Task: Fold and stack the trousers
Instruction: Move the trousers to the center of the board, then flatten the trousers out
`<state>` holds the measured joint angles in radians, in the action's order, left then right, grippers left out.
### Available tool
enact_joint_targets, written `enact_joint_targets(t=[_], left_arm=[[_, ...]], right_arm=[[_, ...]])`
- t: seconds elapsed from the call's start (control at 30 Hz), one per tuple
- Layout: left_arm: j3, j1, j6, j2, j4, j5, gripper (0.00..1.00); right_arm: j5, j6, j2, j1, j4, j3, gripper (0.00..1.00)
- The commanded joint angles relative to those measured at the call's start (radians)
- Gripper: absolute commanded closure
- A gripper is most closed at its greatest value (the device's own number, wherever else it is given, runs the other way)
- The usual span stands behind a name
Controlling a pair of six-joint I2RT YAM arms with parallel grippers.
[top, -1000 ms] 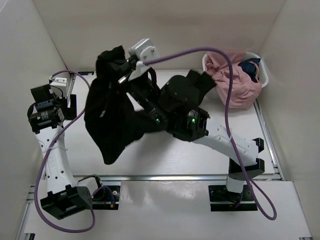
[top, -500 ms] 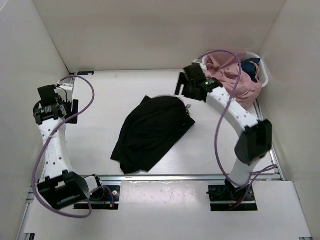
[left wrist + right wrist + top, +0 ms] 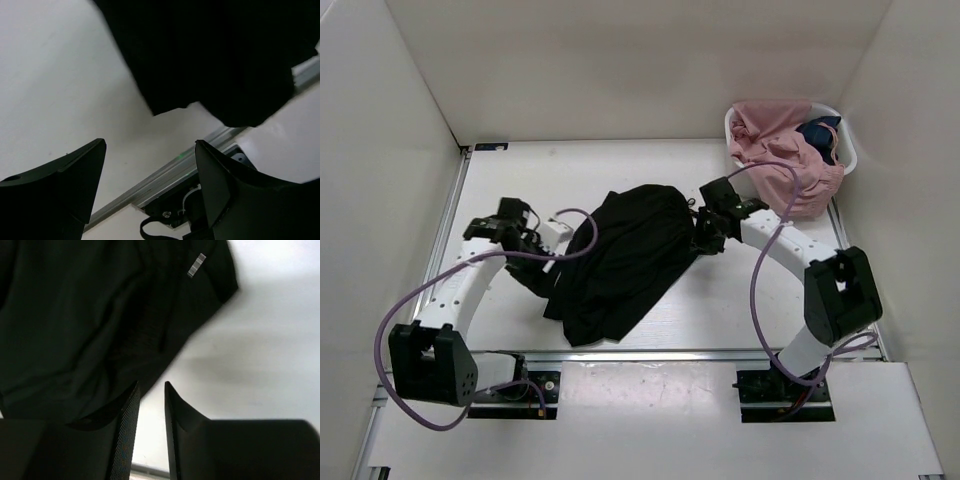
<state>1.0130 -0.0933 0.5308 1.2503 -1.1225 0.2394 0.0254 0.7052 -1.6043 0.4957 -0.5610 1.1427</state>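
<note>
Black trousers (image 3: 620, 262) lie crumpled just ahead of the left claw (image 3: 150, 145), gaping empty, and the right claw (image 3: 151, 385), narrowly parted, grasping nothing.

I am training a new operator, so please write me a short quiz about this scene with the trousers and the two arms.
1. Multiple choice: where does the pink garment lie? A) in the basket; B) on the black trousers; C) under the left arm.
2. True or false: the left gripper holds the trousers.
3. Fill in: seen from above, the right gripper is at the ___ side of the trousers.

Key: 1 A. 2 False: its fingers are wide apart with nothing between them. 3 right.
</note>
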Motion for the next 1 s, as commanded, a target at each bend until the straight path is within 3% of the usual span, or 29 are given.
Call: enact_joint_targets(t=[0.0, 0.07, 0.1, 0.17, 0.4, 0.53, 0.6, 0.63, 0.67, 0.7, 0.73, 0.77, 0.8, 0.9, 0.97], left_arm=[[-0.021, -0.101, -0.018, 0.003, -0.003, 0.12, 0.17], [-0.021, -0.158, -0.028, 0.027, -0.003, 0.106, 0.18], [-0.03, -0.177, -0.028, 0.028, 0.007, 0.106, 0.18], [-0.03, -0.227, -0.028, 0.04, 0.027, 0.093, 0.15], [-0.077, -0.463, -0.014, 0.211, 0.145, 0.012, 0.09], [-0.106, -0.502, -0.023, 0.303, 0.205, -0.009, 0.06], [-0.119, -0.502, -0.034, 0.334, 0.237, -0.021, 0.12], [-0.129, -0.502, -0.034, 0.362, 0.237, -0.032, 0.18], [-0.129, -0.502, -0.043, 0.374, 0.248, -0.044, 0.28], [-0.129, -0.502, -0.043, 0.385, 0.248, -0.073, 0.57], [-0.14, -0.502, -0.06, 0.385, 0.259, -0.095, 0.74], [-0.14, -0.493, -0.071, 0.385, 0.259, -0.119, 0.86], [-0.14, -0.493, -0.08, 0.373, 0.259, -0.162, 0.86], [-0.14, -0.418, -0.089, 0.269, 0.282, -0.293, 0.86], [-0.149, -0.35, -0.059, 0.143, 0.302, -0.464, 0.86]], right_arm=[[-0.067, 0.027, -0.06, 0.018, 0.099, 0.064, 0.69], [-0.077, 0.036, -0.104, 0.027, 0.099, 0.098, 0.65], [-0.087, 0.052, -0.124, 0.027, 0.078, 0.109, 0.5], [-0.126, 0.074, -0.181, 0.018, 0.069, 0.141, 0.44], [-0.117, 0.074, -0.305, 0.009, 0.016, 0.236, 0.41], [-0.117, 0.074, -0.359, 0.009, -0.025, 0.258, 0.36], [-0.117, 0.074, -0.37, 0.009, -0.034, 0.258, 0.36], [-0.117, 0.074, -0.379, 0.009, -0.045, 0.249, 0.38], [-0.117, 0.074, -0.379, 0.009, -0.045, 0.249, 0.47], [-0.108, 0.074, -0.379, 0.009, -0.063, 0.249, 0.6], [-0.108, 0.074, -0.379, -0.002, -0.072, 0.236, 0.74], [-0.098, 0.074, -0.379, -0.002, -0.083, 0.236, 0.95], [-0.097, 0.074, -0.359, -0.011, -0.083, 0.212, 1.0], [-0.058, 0.074, -0.263, -0.023, -0.1, 0.18, 1.0], [-0.003, 0.044, -0.2, -0.023, -0.146, 0.17, 1.0]])
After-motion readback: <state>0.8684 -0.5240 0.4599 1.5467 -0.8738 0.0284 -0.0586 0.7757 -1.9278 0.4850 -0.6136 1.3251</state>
